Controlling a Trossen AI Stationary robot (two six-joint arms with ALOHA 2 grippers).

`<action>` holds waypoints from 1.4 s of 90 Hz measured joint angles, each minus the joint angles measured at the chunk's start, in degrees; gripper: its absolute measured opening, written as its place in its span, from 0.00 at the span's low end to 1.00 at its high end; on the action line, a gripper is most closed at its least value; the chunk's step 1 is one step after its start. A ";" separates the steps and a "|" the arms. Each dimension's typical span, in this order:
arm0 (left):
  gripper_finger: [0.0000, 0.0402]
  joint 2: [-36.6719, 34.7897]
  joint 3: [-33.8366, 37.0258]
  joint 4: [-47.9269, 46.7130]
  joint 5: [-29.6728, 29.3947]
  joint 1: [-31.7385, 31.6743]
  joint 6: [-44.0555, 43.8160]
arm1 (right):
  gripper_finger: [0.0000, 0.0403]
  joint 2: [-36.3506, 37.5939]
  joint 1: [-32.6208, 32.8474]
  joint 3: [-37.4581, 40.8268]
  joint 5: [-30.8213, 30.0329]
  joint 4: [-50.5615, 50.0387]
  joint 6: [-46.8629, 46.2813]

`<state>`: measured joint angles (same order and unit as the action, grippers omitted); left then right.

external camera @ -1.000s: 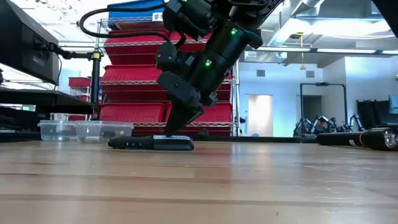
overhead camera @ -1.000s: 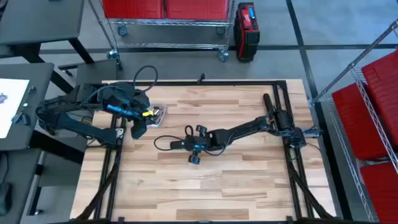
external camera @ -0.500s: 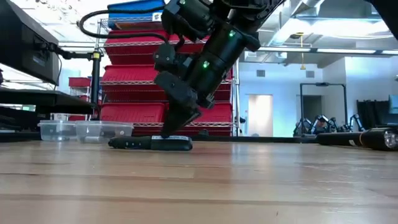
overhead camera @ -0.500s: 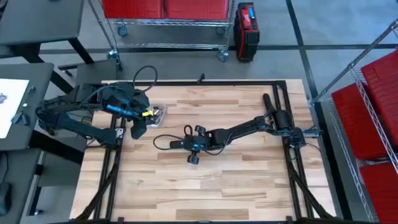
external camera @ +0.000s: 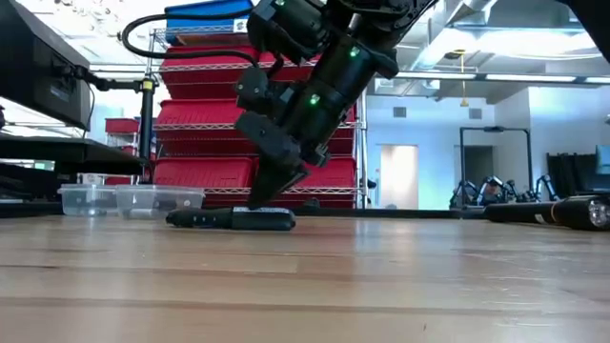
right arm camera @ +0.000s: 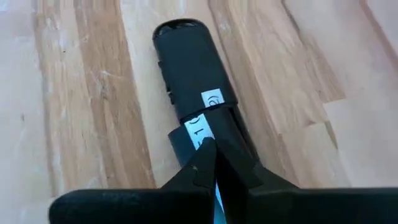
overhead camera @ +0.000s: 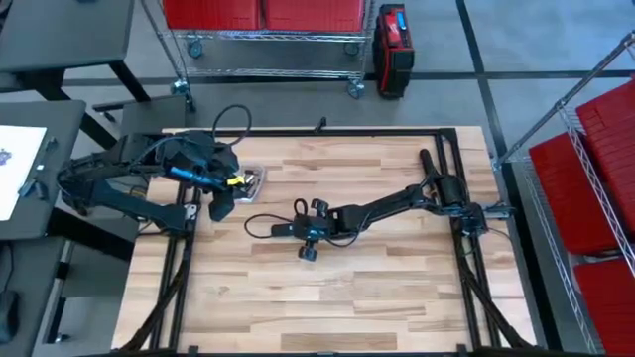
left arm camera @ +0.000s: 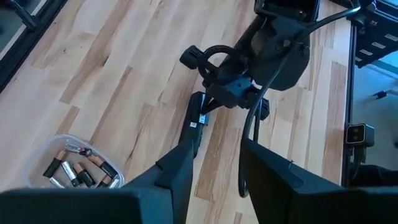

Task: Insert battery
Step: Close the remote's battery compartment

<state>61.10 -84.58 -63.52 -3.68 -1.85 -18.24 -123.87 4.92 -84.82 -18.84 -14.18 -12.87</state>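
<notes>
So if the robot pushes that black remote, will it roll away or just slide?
Probably slide. The remote lies flat and long on the wooden table, so rolling looks unlikely. It looks like hard plastic, so likely stiff. With the right end effector pressing near one end, it might pivot rather than move straight. The left end effector hovers open by the battery tub.

R arm stretches flat across the table toward centre, wrist tipped down, right gripper (right arm camera: 214,163) at the wood w/ fingertips pressed together (no gap seen in its wrist view). L arm folded at the table's left-rear edge, left gripper (left arm camera: 214,158) held above the surface, fingers (left arm camera: 180,165) spread apart, empty.
</notes>
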 joint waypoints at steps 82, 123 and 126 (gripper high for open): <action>0.28 0.00 0.00 -0.78 -0.02 0.00 0.61 | 0.00 3.88 -0.39 -5.60 2.82 -20.98 -8.17; 0.28 1.56 11.95 3.65 -3.54 0.00 -2.67 | 0.00 8.75 -2.63 -5.64 3.85 -39.69 -11.21; 0.28 1.54 13.74 5.60 -3.54 0.00 -3.48 | 0.00 9.82 -3.52 -5.46 3.82 -40.92 -10.43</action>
<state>62.64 -70.84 -57.92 -7.22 -1.85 -21.72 -114.05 1.39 -90.28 -15.02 -55.10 -23.30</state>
